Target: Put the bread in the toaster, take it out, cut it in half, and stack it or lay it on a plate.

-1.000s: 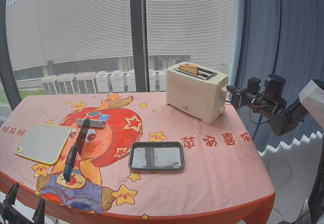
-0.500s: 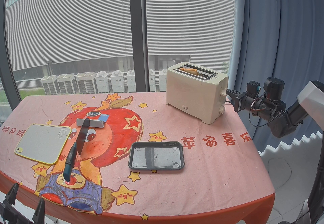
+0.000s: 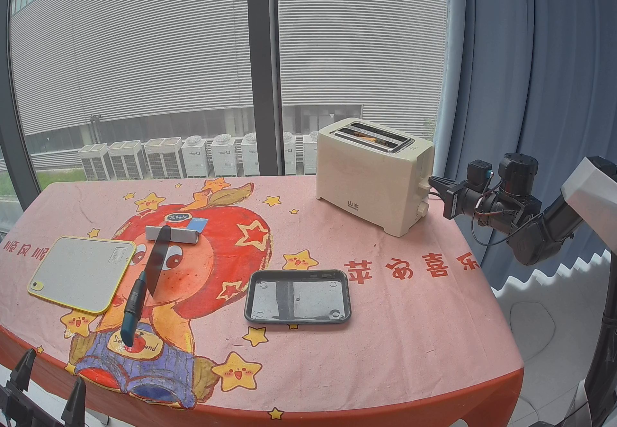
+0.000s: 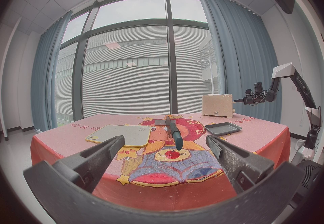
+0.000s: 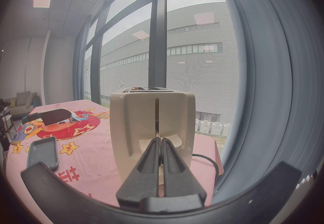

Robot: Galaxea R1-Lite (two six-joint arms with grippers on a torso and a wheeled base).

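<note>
And the bread (image 3: 370,138) is down inside the toaster (image 3: 373,181), just a brown sliver showing in one of the top slots! The toaster stands at the back right of the bench (image 3: 411,345), close to the window. The right gripper (image 3: 434,181) is level with the toaster's end face, fingers pressed together with nothing between them. Their tips are right at the lever (image 5: 172,140), which sits low in its slot. Over on the other side, the left gripper (image 4: 164,138) hangs off the bench's near edge, fingers spread wide. On the bench, the plate (image 3: 297,318), dark and rectangular, lies in the near middle. The knife (image 3: 143,287) lies left of it, blade propped on a small grey block (image 3: 172,233), and the cutting board (image 3: 80,273) lies just beside the knife at the far left
</note>
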